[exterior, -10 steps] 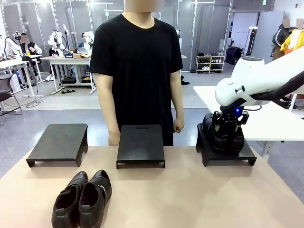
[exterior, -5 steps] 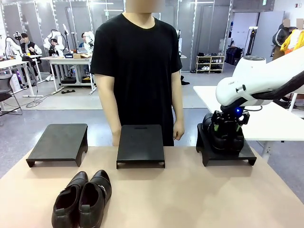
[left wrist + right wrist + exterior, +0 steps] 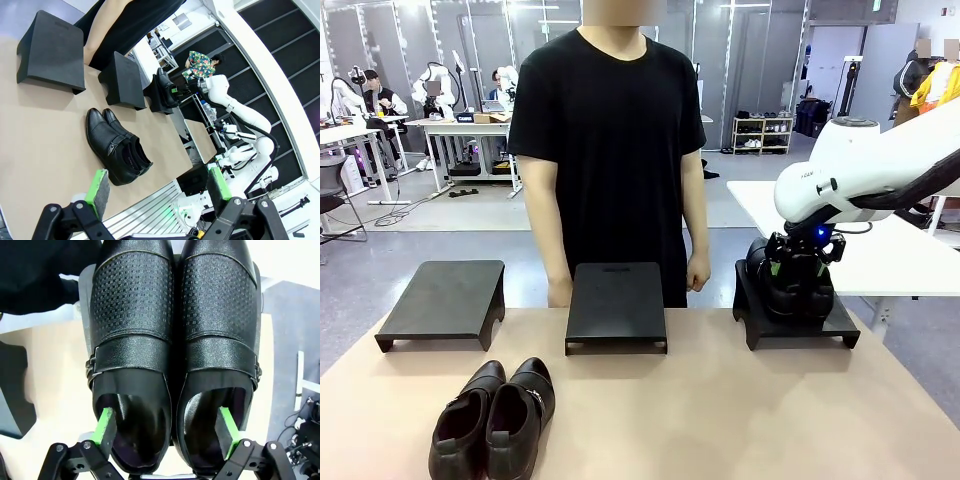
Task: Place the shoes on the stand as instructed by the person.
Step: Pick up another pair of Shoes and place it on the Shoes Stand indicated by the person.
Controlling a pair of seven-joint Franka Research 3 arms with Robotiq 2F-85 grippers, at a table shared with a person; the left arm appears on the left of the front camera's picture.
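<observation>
Our right gripper [image 3: 165,429] is down over one pair of shoes [image 3: 132,320] on the right stand [image 3: 842,332]. Its jaws are spread wide, with one green pad [image 3: 106,426] inside each shoe's opening (we cannot tell whether the pads press the leather). The other pair [image 3: 492,420] lies on the table [image 3: 740,420] at the near left, toes pointing far. Our left gripper [image 3: 157,186] hangs above the table, jaws wide with nothing between them. The person [image 3: 610,130] stands at the far side, just behind the middle stand [image 3: 616,305], arms hanging. The left stand [image 3: 445,300] sits beyond the other pair.
</observation>
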